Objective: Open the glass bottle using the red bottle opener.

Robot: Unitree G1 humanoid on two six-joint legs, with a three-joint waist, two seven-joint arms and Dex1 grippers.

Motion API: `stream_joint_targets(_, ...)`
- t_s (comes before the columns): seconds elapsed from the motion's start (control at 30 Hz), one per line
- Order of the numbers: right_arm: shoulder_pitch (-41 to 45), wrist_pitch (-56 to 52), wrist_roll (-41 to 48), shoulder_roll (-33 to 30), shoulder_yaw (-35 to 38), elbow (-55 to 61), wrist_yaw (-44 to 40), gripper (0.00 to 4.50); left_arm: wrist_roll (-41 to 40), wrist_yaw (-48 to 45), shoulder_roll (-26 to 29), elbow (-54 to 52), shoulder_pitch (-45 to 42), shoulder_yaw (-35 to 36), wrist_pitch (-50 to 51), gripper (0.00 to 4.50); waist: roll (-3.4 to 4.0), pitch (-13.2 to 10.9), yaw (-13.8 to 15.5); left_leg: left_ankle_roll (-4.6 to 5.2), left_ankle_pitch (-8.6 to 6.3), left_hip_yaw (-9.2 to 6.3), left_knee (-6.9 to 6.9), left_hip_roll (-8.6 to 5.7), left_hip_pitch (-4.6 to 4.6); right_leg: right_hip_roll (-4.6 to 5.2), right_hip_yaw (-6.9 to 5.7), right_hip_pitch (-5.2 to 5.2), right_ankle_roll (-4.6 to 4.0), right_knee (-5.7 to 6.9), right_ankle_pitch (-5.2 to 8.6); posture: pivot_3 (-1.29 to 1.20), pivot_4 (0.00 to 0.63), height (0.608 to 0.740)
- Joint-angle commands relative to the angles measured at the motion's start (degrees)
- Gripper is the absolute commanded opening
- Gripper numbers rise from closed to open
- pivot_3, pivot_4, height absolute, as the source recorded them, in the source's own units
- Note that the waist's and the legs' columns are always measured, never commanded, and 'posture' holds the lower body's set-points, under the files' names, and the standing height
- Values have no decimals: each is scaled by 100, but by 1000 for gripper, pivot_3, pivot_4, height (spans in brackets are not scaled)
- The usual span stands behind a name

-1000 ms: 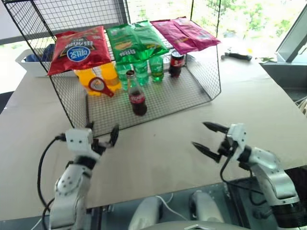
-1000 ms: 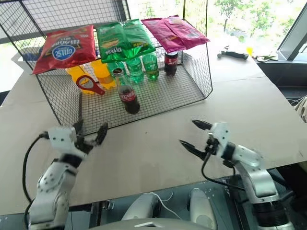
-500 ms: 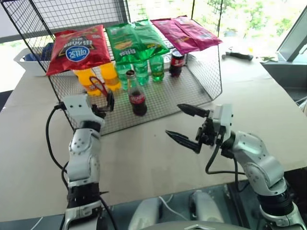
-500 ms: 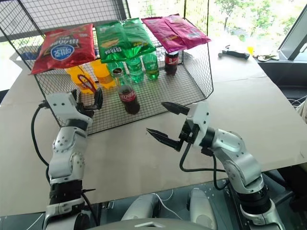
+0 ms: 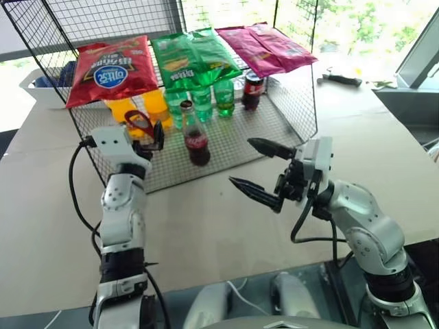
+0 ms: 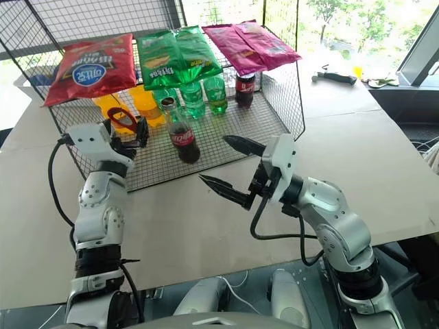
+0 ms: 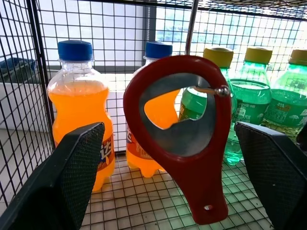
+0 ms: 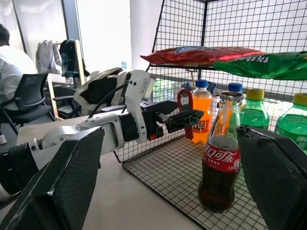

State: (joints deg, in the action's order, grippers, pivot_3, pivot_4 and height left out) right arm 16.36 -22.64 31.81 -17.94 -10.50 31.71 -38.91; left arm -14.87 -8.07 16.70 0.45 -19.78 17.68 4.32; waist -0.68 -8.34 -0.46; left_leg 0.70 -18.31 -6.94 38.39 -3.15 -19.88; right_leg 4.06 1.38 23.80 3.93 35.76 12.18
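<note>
The glass bottle [image 5: 197, 140] of dark cola stands upright on the wire floor of the rack, near its front. To its left the red bottle opener [image 7: 184, 139] hangs by its ring from a small hook in front of the orange bottles. My left gripper [image 5: 145, 133] is open, raised level with the opener, one finger on each side of it and no visible contact. My right gripper [image 5: 241, 162] is open above the table, to the right of the glass bottle [image 8: 219, 158] and in front of the rack, pointing left toward it.
The wire rack [image 5: 302, 103] carries red [image 5: 113, 68], green and magenta snack bags on top. Inside stand orange soda bottles [image 7: 79, 110], green bottles [image 5: 202, 99] and a black-capped cola bottle [image 5: 252, 91]. A white bin [image 5: 41, 89] sits back left. A person [image 8: 12, 72] sits off to my left.
Both arms rose from low over the table. My left gripper moved forward up to the opener; my right gripper moved up and left toward the bottle. Both stayed open.
</note>
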Motion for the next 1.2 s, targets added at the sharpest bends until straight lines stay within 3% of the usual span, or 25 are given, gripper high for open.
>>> stream_joint_targets(0.03,73,25,37,10,-5,263,50,4436,-43,-68,73,-83,-103,81,-190,4500,0,0,-9,0,0,1,0,0,0,0,1,0,0,-1,0,0,150,740)
stream_joint_targets(0.13,64,40,18,0,-6,255,64,4436,-87,-137,33,-112,-84,57,-218,4500,0,0,-13,0,0,0,0,0,0,0,1,1,0,-1,0,0,150,740)
stream_joint_targets(0.23,60,48,7,-5,-7,257,81,4500,-132,-167,0,-148,-58,50,-244,3799,0,0,-12,0,0,0,0,0,0,1,1,1,0,0,0,0,150,740)
stream_joint_targets(0.4,60,58,1,-16,15,249,86,4500,-162,-156,-32,-207,-7,47,-216,1535,0,0,-14,0,0,0,0,0,0,1,1,1,0,0,0,0,150,740)
stream_joint_targets(0.5,61,62,-11,-10,11,239,95,4500,-167,-143,-66,-275,69,43,-180,305,0,0,-15,0,0,1,0,0,0,1,1,1,0,0,0,0,150,740)
stream_joint_targets(0.53,60,65,-18,-6,6,235,98,4500,-171,-140,-75,-298,92,42,-166,79,0,0,-14,0,0,1,0,0,0,1,2,1,0,0,0,0,150,740)
stream_joint_targets(0.73,50,93,-54,4,-15,204,86,4500,-555,-216,-185,-566,211,108,50,79,0,0,-14,0,0,1,0,1,0,1,2,1,0,0,0,0,150,740)
stream_joint_targets(1.2,-20,202,-188,43,-53,109,25,4500,-2838,-613,-555,-1181,157,591,755,79,-1,-1,-16,0,0,0,0,2,0,0,2,1,0,1,0,0,150,740)
